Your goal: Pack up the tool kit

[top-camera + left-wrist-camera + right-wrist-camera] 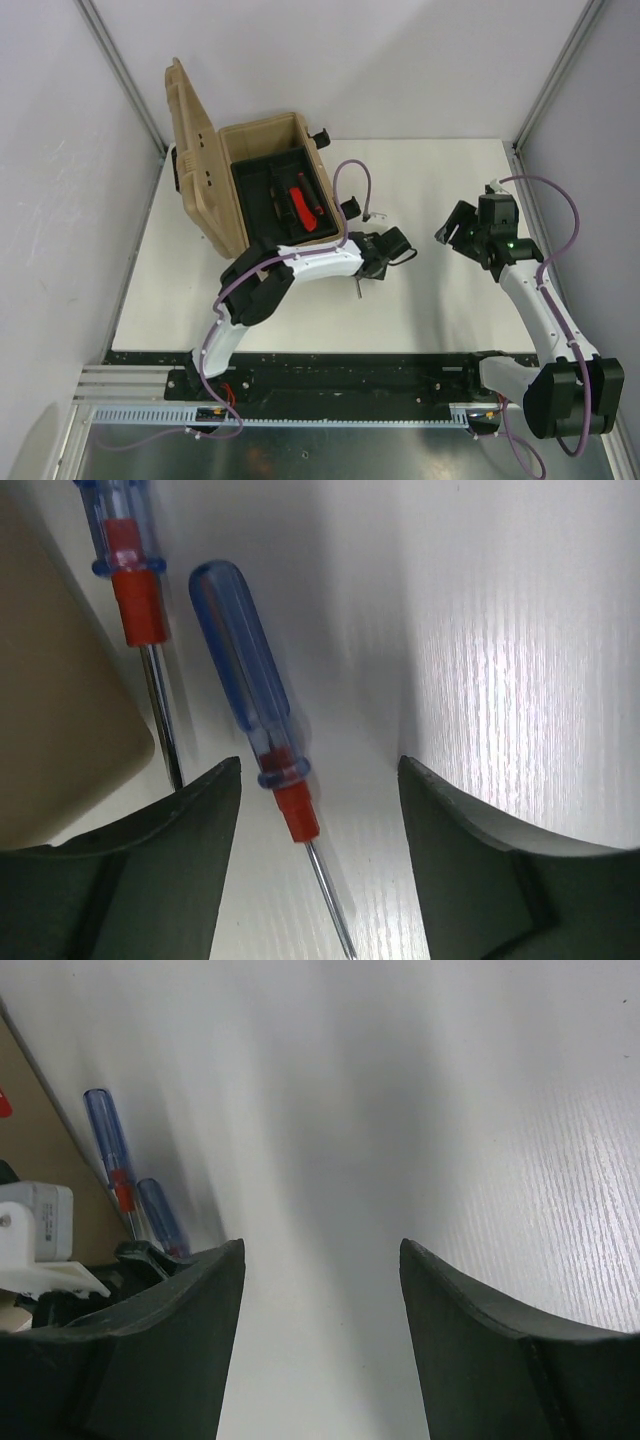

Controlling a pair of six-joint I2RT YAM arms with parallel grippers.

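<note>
The tan toolbox stands open at the back left, its lid raised. Red-handled tools lie in its black inner tray. Two blue-and-red screwdrivers lie on the white table beside the box wall. The nearer screwdriver lies between the open fingers of my left gripper without touching them. The other screwdriver lies closer to the box. My left gripper hovers low in front of the box. My right gripper is open over bare table, with nothing between its fingers.
The right wrist view shows both screwdrivers at its left edge, beside the toolbox wall and a white part of the left arm. A metal shaft tip pokes out below the left arm. Grey walls enclose the table on three sides.
</note>
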